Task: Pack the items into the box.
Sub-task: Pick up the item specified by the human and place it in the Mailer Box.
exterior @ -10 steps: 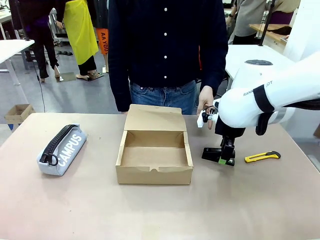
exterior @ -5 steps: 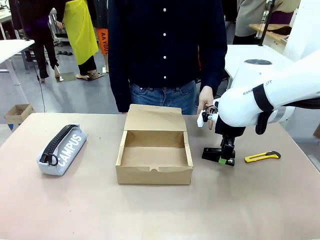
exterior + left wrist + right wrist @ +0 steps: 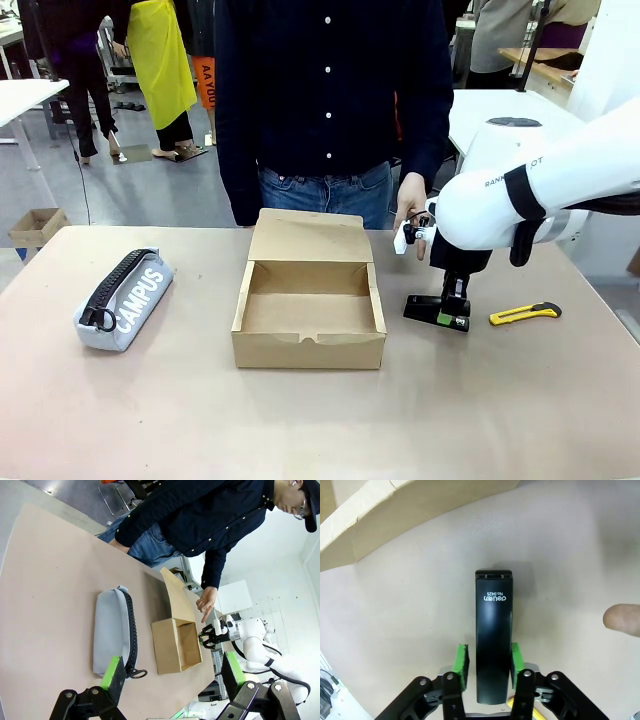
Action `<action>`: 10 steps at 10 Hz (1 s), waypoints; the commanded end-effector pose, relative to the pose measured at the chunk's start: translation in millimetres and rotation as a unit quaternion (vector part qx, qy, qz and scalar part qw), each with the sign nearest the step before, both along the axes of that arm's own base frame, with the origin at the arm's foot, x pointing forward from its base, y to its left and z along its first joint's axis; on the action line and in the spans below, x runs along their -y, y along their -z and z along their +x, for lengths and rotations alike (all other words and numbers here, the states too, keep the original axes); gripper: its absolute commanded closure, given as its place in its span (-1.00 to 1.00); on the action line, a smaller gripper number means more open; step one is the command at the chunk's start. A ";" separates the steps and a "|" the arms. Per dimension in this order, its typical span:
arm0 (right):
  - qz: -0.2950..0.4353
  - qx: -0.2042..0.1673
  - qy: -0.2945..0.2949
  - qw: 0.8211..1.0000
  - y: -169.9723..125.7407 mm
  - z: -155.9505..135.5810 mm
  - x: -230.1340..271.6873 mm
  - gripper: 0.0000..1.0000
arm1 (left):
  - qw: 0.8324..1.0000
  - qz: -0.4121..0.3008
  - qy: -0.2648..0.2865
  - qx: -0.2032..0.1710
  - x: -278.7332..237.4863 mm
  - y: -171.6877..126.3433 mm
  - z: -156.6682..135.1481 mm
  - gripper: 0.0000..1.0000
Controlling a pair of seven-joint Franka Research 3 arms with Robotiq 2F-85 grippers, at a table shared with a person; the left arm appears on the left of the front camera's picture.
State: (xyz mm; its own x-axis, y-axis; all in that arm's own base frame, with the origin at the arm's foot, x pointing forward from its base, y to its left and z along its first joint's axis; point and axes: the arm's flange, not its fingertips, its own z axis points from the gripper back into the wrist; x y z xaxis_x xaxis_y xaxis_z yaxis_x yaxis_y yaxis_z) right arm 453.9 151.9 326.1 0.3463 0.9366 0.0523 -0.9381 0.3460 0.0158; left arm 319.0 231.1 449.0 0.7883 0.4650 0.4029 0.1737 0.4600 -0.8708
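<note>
Compared with one second before, the right hand (image 3: 452, 318) is seen in nearly the same place, but its fingers have been brought together. They are now closing on both sides of the black stapler (image 3: 424, 307), which lies on the surface (image 3: 320, 420). In the right wrist view only the right green pad is seen touching the stapler's rear end. The pouch, the box and the knife have not been moved.

The cardboard box (image 3: 310, 350) stands near this hand, on the robot's left of it. Its lid is raised at the far side and only bare cardboard is seen inside. The grey pouch (image 3: 125, 300) lies well beyond the box. The yellow knife (image 3: 525, 313) lies just on the other side of the hand.

The left hand (image 3: 171, 669) is held with its jaws wide apart and nothing between them
</note>
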 end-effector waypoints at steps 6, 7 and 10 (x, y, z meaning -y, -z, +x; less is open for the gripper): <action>-0.020 -0.007 -0.011 1.000 -10.0 5.6 -3.7 1.00 | 1.000 -0.004 -0.001 0.017 -0.8 -1.0 1.2 -1.00; -0.020 -0.007 -0.020 1.000 -17.4 1.1 -2.3 1.00 | 1.000 -0.004 -0.001 0.017 -0.8 -1.0 1.2 -1.00; -0.016 -0.047 -0.040 0.998 -101.1 -46.3 20.9 1.00 | 1.000 -0.004 -0.001 0.017 -0.8 -1.0 1.2 -1.00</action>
